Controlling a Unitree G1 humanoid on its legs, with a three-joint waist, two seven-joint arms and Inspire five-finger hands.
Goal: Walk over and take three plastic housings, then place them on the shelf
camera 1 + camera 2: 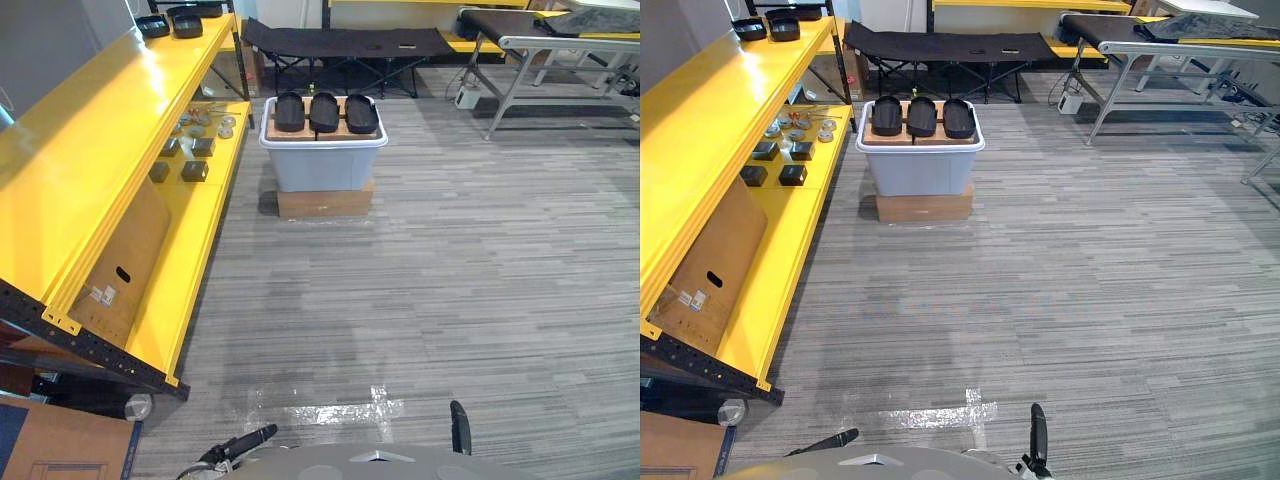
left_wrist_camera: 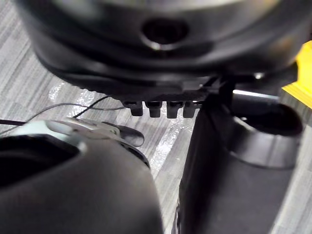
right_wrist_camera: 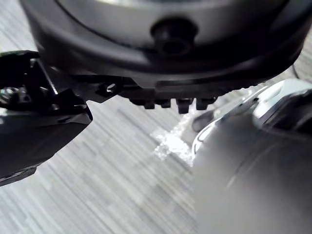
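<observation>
Grey striped floor runs from the robot to the back wall. Yellow shelf lines the left side with 2 levels. A cardboard panel leans under its top level.

A grey-framed tabletop stands far right at the back, and the right eye view takes in more of it. A black cot stands behind the bin.

The pale grey bin sits on a cardboard box, on the floor just beside the shelf's lower level. A brown board lies across the bin top. The 3 plastic housings lie side by side on it, black, and no hand touches them. They are well apart from both hands, with a long stretch of floor between.

3 dark pieces of similar look lie at the far end of the top level. 4 small dark blocks and some round parts lie on the lower level.

A shiny tape patch lies on the floor near the robot. Both wrist views show it close up, and the left wrist view also catches a yellow corner of the shelf.

Left hand is low at the bottom edge, and right hand is low on the right. For both, open or closed cannot be told. Neither is seen holding a housing.
</observation>
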